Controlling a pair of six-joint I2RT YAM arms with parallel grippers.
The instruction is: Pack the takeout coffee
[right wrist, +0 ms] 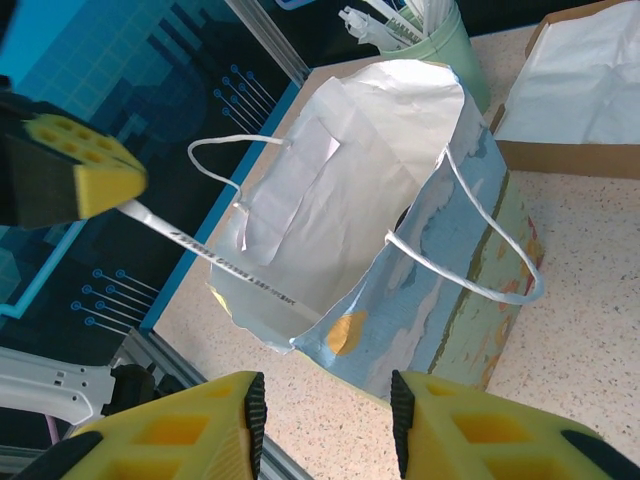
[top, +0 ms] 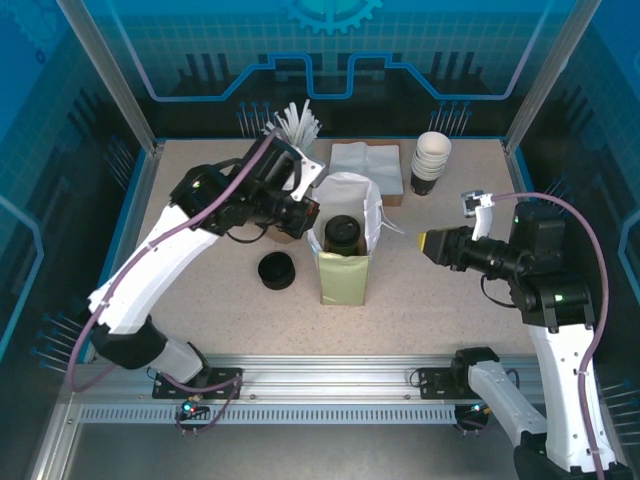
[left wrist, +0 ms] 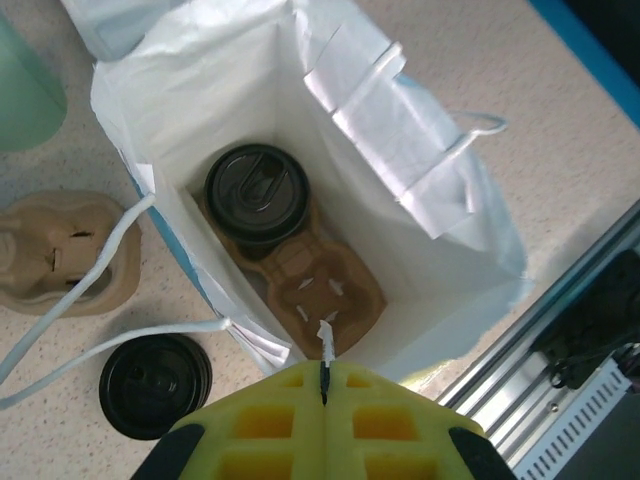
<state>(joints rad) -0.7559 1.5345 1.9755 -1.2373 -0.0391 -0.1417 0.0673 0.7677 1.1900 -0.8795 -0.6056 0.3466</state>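
The left gripper (left wrist: 323, 388) is closed tight on a thin white stick (left wrist: 324, 345), just above the open paper bag (left wrist: 250, 90). Inside the bag, the takeout coffee (left wrist: 257, 193) stands in a cardboard carrier (left wrist: 335, 295). The right gripper (right wrist: 328, 400) is open and holds nothing, near the bag.

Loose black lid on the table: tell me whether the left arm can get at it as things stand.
Probably yes: the loose black lid lies uncovered beside the paper bag, close to the left gripper. But that gripper is shut on a white stick, so it would likely have to release that first.
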